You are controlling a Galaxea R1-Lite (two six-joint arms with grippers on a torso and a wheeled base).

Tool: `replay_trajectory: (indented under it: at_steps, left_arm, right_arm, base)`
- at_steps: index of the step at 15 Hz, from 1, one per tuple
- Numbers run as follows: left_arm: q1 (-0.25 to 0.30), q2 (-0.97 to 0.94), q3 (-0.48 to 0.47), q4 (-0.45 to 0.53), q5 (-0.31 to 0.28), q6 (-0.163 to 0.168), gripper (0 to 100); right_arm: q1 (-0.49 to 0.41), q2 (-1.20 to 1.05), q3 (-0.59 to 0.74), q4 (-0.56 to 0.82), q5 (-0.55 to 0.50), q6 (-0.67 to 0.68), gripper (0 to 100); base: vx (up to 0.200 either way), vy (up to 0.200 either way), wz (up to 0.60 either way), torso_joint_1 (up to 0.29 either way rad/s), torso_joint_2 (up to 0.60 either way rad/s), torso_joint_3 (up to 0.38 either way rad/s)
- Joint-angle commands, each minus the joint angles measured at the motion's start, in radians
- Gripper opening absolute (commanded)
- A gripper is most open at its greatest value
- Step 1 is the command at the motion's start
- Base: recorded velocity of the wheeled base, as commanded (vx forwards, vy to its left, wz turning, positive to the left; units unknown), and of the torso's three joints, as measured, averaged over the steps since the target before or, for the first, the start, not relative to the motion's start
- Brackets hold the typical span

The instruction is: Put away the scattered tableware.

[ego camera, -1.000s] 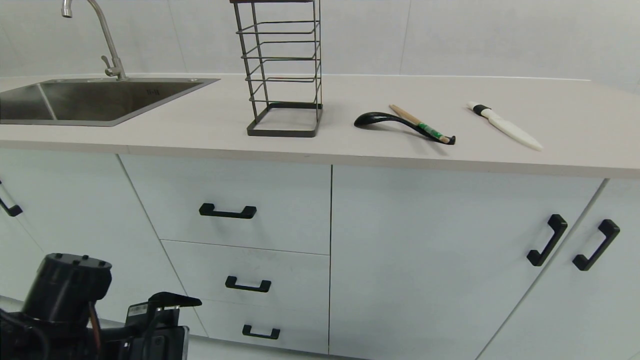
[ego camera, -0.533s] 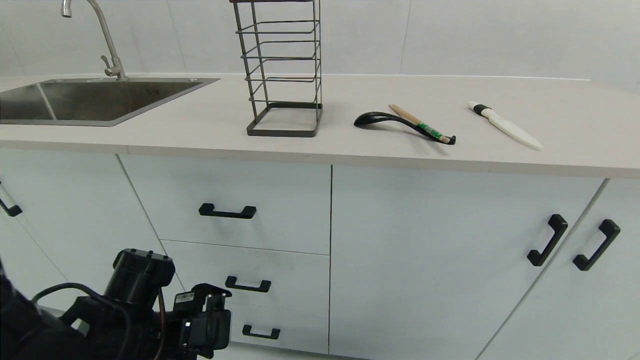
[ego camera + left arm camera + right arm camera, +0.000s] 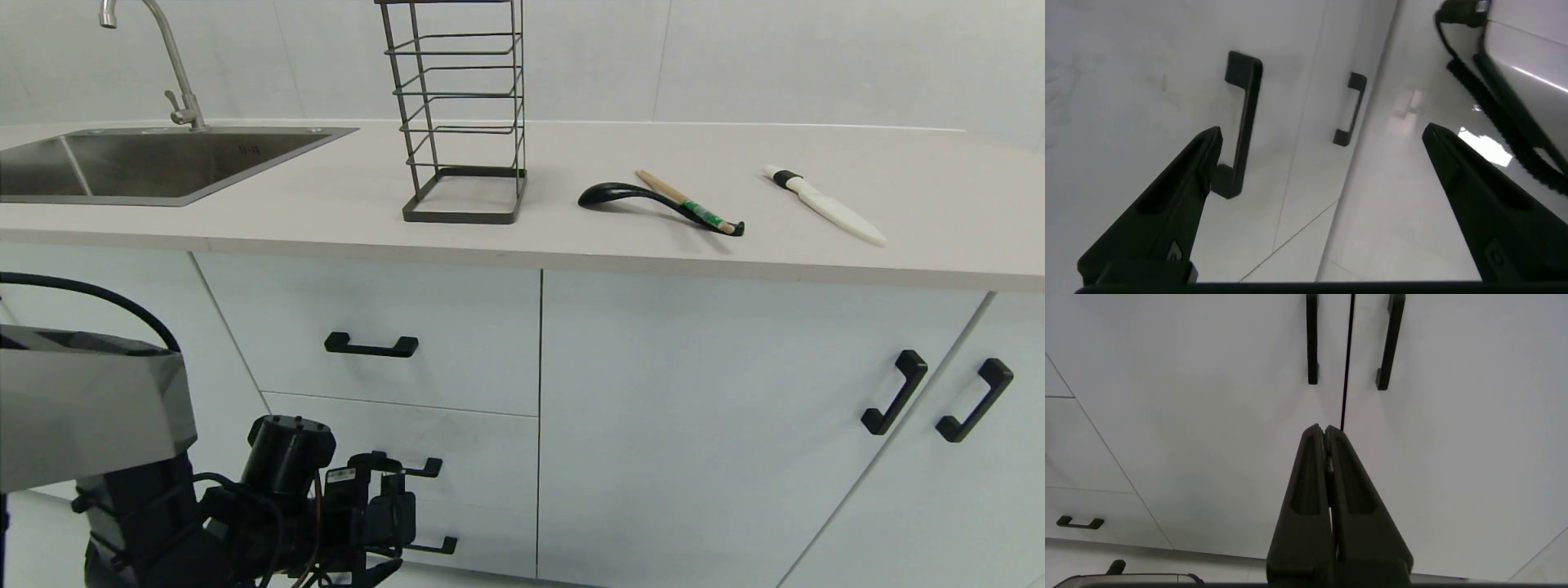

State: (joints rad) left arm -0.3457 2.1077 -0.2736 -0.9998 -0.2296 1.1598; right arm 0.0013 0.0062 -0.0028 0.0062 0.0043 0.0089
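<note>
Counting our bench (image 3: 286,214): one ladle (image 3: 606,196), one chopstick pair (image 3: 660,185), one knife (image 3: 824,208), one rack (image 3: 461,218) | left jaws spread | right jaws pressed together

A rectangular stainless-steel sink (image 3: 163,163) is set into the far left of a pale, matte stone-look countertop (image 3: 653,249), and a curved chrome gooseneck faucet (image 3: 167,57) is mounted behind it. A tall black wire rack (image 3: 461,218) is stood upright on the counter, just beside the sink's near corner. The counter is backed by a wall of large pale grey tiles (image 3: 775,57). Below the counter on the right, two flat white cabinet doors are fitted with black bar handles (image 3: 894,392) set side by side.
</note>
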Motion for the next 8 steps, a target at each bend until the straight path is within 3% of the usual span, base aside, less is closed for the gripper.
replay_trajectory:
  at_steps: [1, 8]
  left_arm:
    - [0.004, 0.084, -0.001, -0.022, 0.006, -0.008, 100]
    - [0.019, 0.138, -0.098, -0.03, 0.015, -0.003, 100]
  right_arm:
    - [0.0, 0.001, 0.001, 0.0, 0.0, 0.0, 0]
    - [0.0, 0.001, 0.0, 0.0, 0.0, 0.0, 0]
  base:
    - [0.0, 0.0, 0.0, 0.0, 0.0, 0.0]
    - [0.0, 0.0, 0.0, 0.0, 0.0, 0.0]
